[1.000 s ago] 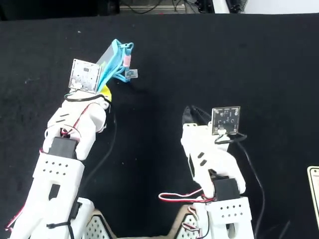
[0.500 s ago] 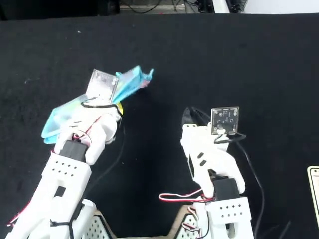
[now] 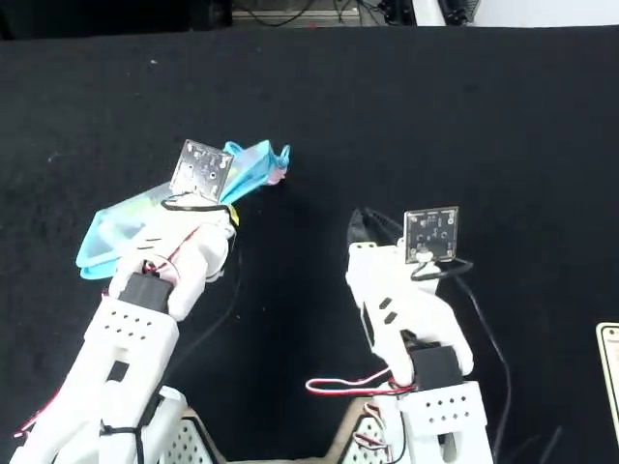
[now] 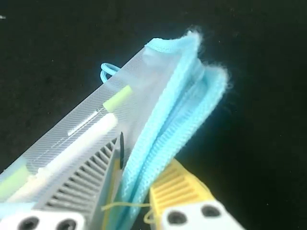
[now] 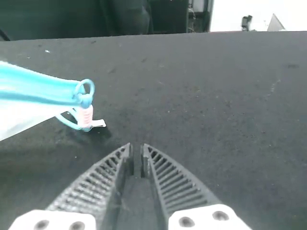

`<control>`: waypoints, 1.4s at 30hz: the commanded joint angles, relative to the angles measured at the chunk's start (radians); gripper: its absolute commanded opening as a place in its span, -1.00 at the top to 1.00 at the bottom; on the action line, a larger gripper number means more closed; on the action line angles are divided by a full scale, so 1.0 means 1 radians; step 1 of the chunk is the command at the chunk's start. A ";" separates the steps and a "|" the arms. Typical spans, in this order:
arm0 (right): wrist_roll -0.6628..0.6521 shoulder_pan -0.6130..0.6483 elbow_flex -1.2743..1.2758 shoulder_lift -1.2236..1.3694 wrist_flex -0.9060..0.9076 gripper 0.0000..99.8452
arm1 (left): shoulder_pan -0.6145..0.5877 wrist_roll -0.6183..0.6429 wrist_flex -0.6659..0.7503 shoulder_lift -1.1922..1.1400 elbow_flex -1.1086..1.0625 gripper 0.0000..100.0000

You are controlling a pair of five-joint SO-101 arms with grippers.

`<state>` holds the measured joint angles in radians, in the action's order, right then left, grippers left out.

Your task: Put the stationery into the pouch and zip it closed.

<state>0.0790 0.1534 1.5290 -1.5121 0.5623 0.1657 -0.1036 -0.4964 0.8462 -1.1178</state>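
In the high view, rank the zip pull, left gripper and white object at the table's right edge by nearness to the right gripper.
1. zip pull, on the tip of the pouch, left of the right gripper.
2. left gripper, farther left, clamping the pouch.
3. white object, at the right edge of the table.

We see white plastic shells on the left arm (image 3: 131, 329) and right arm (image 3: 411, 319), with black servos (image 3: 432, 367), red-and-white wires (image 3: 348, 384) and black cables (image 3: 488, 333). The left end effector (image 4: 144, 153) pairs a grey ribbed finger (image 4: 81, 184) with a yellow one; the right end effector (image 5: 136, 148) has both grey.
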 commanded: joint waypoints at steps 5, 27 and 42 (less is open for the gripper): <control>0.000 0.015 -0.008 -0.018 -0.023 0.94 | 0.028 0.018 0.198 0.011 -0.128 0.61; -0.002 0.017 -0.012 -0.018 -0.023 0.94 | -0.104 0.018 -0.054 0.683 -0.209 0.71; -0.002 0.017 -0.010 -0.018 -0.023 0.94 | -0.065 0.012 -0.074 0.661 -0.216 0.54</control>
<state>0.0790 0.1596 1.5290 -1.5121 0.5623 0.0982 -0.1005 -0.5669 1.5858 -1.4154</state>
